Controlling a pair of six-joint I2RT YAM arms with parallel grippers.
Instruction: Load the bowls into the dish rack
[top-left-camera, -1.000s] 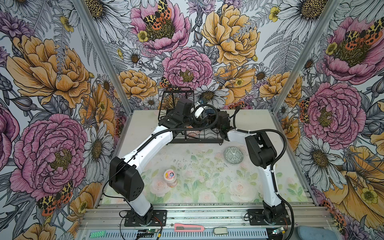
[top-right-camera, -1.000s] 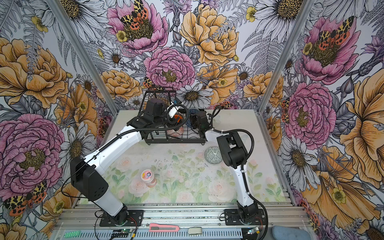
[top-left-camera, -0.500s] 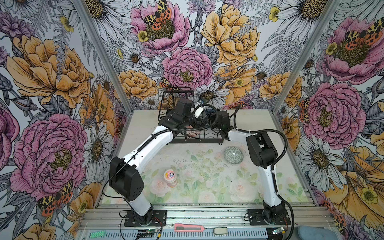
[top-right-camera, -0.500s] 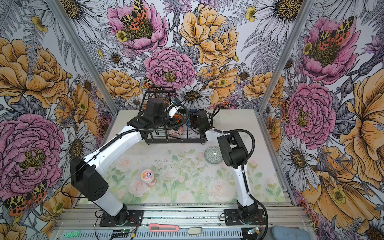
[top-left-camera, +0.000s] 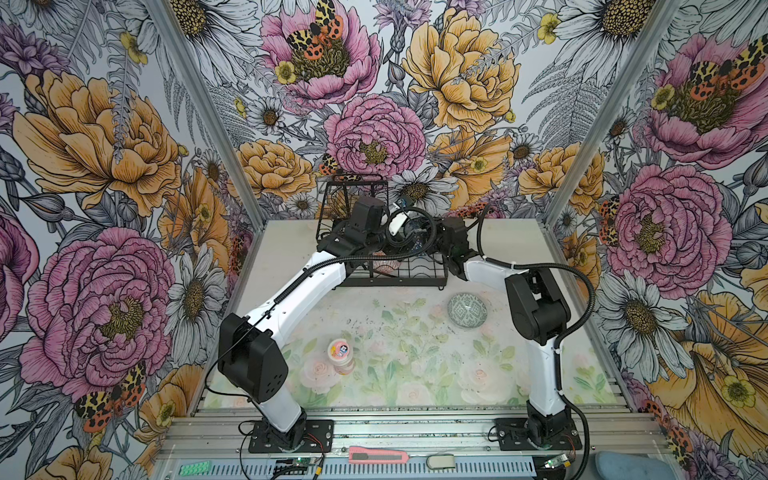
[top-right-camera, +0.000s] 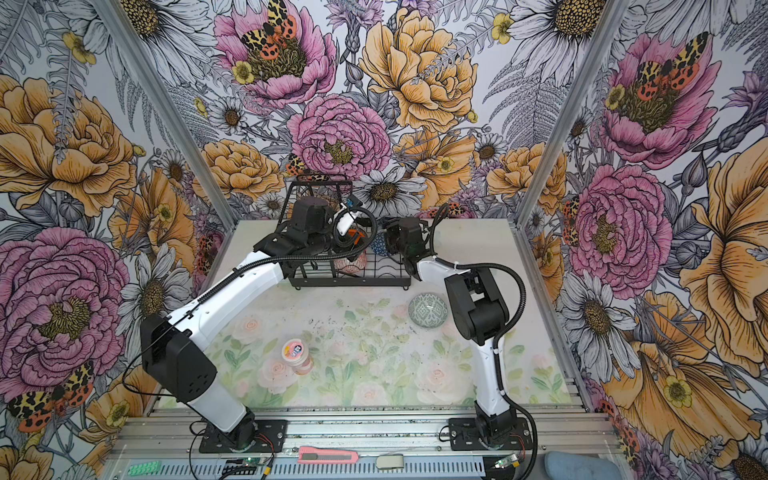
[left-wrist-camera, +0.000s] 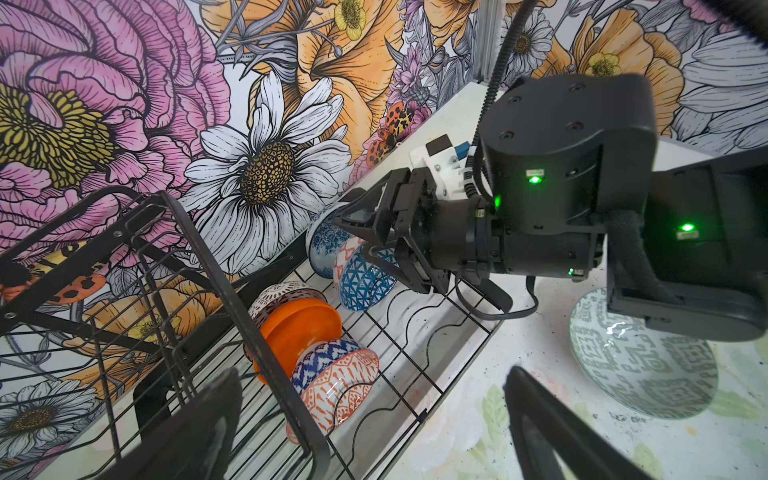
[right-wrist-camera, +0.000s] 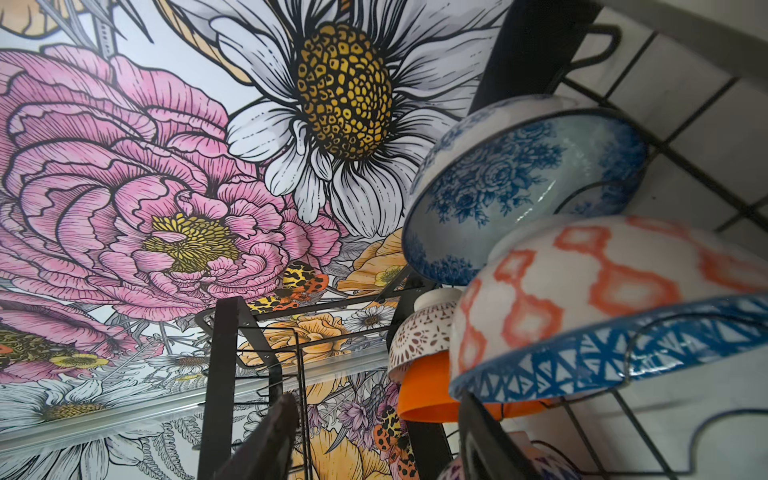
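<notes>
Brightness: both top views are brightly and evenly lit from above.
Shadows: only soft, faint ones are cast on the mat (top-left-camera: 415, 361).
Glare: a white highlight is seen on the grey-green bowl (left-wrist-camera: 615, 330).
Focus: the orange-patterned bowl (right-wrist-camera: 602, 282) is blurred in the right wrist view; the wall (right-wrist-camera: 166, 187) behind is rendered sharp.

Your jar (top-left-camera: 340, 352) (top-right-camera: 296, 352) with the pink lid stands upright on the floral mat (top-left-camera: 415, 374), lower left of centre in both top views. Dark specks dot the mat's upper middle. Along the bottom edge, by the metal frame (top-left-camera: 415, 428), you have a pink box cutter (top-left-camera: 377, 456) at the middle, a small grey object (top-left-camera: 440, 460) just to its right, and a green strip (top-left-camera: 198, 468) toward the lower left. A blue cloth (top-left-camera: 631, 465) shows at the lower right corner. Flowered wallpaper (top-left-camera: 104, 137) with moths covers all three walls.
</notes>
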